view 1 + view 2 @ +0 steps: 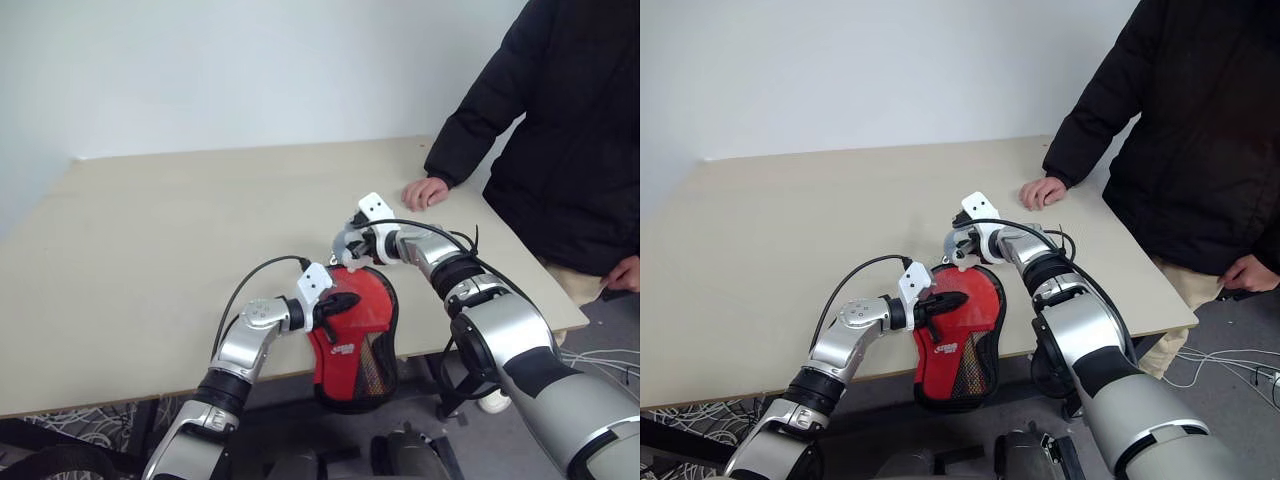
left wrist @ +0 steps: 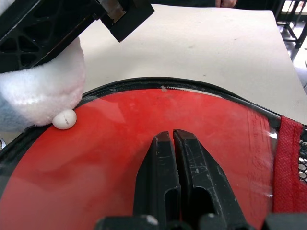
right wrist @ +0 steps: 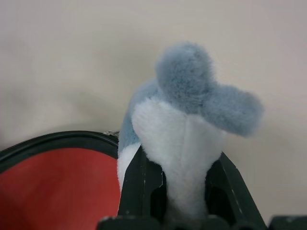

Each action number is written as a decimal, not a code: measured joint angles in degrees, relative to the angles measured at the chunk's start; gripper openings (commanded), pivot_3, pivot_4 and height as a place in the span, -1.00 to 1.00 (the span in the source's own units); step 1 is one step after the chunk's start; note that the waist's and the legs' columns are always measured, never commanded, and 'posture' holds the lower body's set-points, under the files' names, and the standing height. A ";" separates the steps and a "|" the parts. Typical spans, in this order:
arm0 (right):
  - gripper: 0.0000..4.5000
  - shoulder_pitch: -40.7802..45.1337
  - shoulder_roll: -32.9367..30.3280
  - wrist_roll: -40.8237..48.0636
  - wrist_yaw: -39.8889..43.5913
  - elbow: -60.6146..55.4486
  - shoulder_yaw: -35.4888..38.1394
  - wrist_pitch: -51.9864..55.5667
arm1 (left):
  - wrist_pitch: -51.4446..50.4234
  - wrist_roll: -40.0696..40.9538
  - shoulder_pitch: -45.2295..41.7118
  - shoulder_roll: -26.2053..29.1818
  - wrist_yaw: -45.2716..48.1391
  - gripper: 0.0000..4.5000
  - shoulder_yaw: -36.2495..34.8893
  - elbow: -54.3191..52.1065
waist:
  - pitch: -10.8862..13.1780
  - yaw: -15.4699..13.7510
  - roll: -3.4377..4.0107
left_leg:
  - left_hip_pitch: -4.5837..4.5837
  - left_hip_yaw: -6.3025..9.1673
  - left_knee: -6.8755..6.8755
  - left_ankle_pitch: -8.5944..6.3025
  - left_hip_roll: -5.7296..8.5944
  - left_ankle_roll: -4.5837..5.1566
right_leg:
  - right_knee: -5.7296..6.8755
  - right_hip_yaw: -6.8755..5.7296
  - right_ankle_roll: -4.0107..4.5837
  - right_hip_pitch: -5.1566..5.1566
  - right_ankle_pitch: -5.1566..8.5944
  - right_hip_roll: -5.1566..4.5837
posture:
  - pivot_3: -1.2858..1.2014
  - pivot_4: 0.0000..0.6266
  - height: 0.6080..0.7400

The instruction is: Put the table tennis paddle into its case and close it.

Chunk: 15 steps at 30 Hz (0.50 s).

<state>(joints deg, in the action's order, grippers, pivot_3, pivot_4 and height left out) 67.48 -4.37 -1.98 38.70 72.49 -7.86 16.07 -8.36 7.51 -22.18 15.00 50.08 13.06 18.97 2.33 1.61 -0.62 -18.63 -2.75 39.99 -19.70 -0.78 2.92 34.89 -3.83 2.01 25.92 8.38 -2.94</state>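
Observation:
The red case point(image 1: 355, 335), with black trim, a mesh pocket and a small white logo, lies at the table's front edge, its lower part hanging over. My left gripper point(image 1: 345, 302) is shut, its black fingers point(image 2: 158, 158) lying together flat on the case's smooth clear window. At the case's far rim my right gripper point(image 1: 350, 258) is shut on a grey-white plush lump point(image 3: 187, 96), which sits just above the black zip edge point(image 3: 57, 140). A small white bead point(image 2: 64, 119) rests under the lump. The paddle shows red through the window.
A person in a black jacket stands at the table's right side with a hand point(image 1: 425, 190) resting on its edge, just beyond my right arm. The pale table top point(image 1: 180, 220) stretches to the left and far side. Cables lie on the floor below.

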 measured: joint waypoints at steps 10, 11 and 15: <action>-0.85 0.00 -1.10 -1.76 -0.02 0.66 -0.19 -1.16 | 0.04 0.01 0.00 -0.01 0.45 -1.00 -0.04 0.11 | -0.01 -0.03 0.01 | 0.00 0.03 0.00 0.00 0.01 0.01 | -0.02 -0.01 0.00 -0.02 0.00 -0.01 | 0.03 -1.00 1.00; -0.85 0.00 -1.12 -2.12 -0.02 0.68 -0.20 -1.26 | 0.04 0.01 -0.01 -0.01 0.48 -1.00 -0.04 0.13 | -0.01 -0.03 0.02 | 0.00 0.03 0.00 0.00 0.01 0.00 | -0.02 -0.01 0.00 -0.02 0.00 -0.01 | 0.03 -1.00 1.00; -0.85 0.00 -1.25 -2.71 0.04 0.77 -0.41 -1.79 | 0.08 0.08 -0.13 -0.08 0.57 -1.00 -0.05 0.49 | -0.01 -0.08 0.02 | 0.01 0.04 0.00 0.00 0.01 0.01 | -0.02 -0.02 0.00 -0.03 0.00 -0.01 | 0.03 -1.00 1.00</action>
<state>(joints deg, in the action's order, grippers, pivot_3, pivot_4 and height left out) 67.49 -5.63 -4.69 38.74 73.26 -8.26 14.27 -8.28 7.58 -22.31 14.92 50.65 13.01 19.47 2.32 1.53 -0.60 -18.62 -2.71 39.99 -19.70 -0.77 2.93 34.87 -3.85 2.01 25.89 8.38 -2.95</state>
